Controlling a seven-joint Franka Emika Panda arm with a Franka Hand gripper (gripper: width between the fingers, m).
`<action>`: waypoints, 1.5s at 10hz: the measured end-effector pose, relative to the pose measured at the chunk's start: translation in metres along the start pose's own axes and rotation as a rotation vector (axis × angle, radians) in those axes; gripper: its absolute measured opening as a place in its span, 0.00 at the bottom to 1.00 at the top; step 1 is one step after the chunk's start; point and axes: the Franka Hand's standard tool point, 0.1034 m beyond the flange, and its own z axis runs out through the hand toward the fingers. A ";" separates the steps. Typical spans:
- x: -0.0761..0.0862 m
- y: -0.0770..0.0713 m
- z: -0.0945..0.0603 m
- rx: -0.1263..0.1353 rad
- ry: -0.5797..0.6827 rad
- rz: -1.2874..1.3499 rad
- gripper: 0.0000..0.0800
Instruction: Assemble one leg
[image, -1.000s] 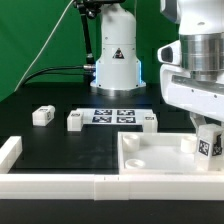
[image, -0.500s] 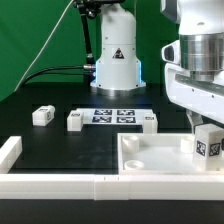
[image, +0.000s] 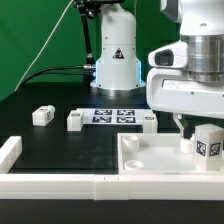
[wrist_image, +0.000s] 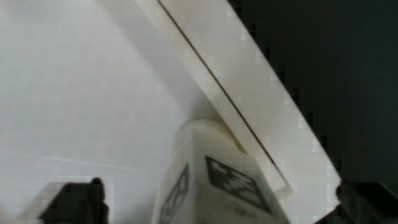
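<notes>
Probably a lab: green backdrop, marker board

Evenly and brightly lit from above in the exterior view; soft shadows inside the tray, mild glare on the arm base behind it. Low-resolution, slightly soft throughout. Blurred and grainy in the wrist view, tray washed out near-white, leg out of focus.

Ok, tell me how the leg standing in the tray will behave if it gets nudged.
The leg looks like stiff moulded plastic, so it probably won't flex. It stands taller than wide, so a push high up may tip it. It sits in the tray's corner socket, so a low push would hardly slide it. It is probably light.
</notes>
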 end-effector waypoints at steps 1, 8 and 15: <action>0.000 -0.001 -0.001 -0.002 -0.002 -0.130 0.81; 0.005 0.007 -0.001 -0.027 -0.003 -0.699 0.81; 0.006 0.008 -0.001 -0.028 -0.002 -0.659 0.37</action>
